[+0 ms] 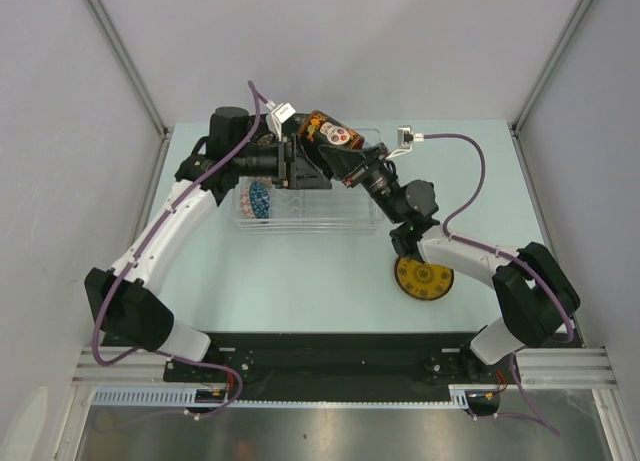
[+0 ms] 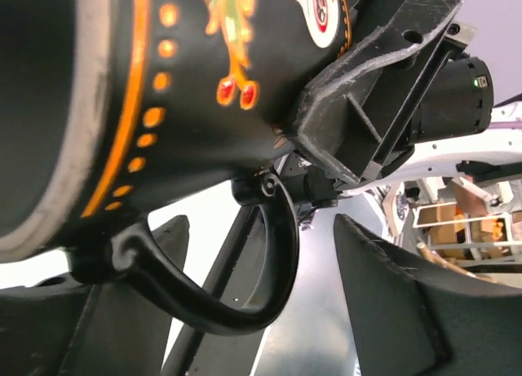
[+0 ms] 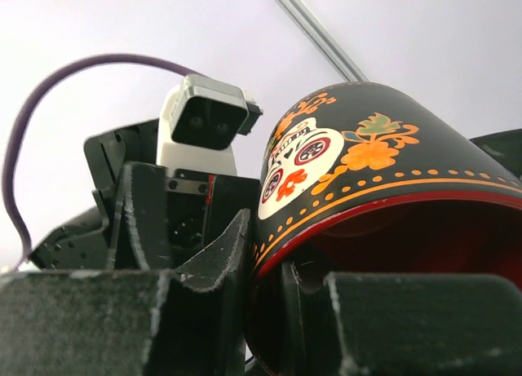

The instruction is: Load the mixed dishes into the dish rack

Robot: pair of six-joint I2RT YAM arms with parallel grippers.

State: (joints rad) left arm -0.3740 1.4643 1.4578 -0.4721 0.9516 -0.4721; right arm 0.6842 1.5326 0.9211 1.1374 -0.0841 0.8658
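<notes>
My right gripper (image 1: 345, 156) is shut on the rim of the dark floral mug with red inside (image 1: 325, 131), one finger inside and one outside (image 3: 277, 286). It holds the mug (image 3: 367, 164) tilted above the clear dish rack (image 1: 310, 224). My left gripper (image 1: 300, 164) is open right next to the mug, its fingers on either side of the mug's handle (image 2: 277, 254) without closing on it (image 2: 261, 311). A small blue saucer (image 1: 258, 199) stands in the rack's left end. The yellow round saucer (image 1: 423, 278) lies on the table under the right forearm. A red-and-white patterned dish stands beside the blue one.
Both arms meet over the rack at the back middle of the table. The right arm's cable (image 1: 470, 151) loops over the back right. The enclosure walls stand at the left, right and back. The left wrist camera (image 3: 204, 123) sits close beside the mug.
</notes>
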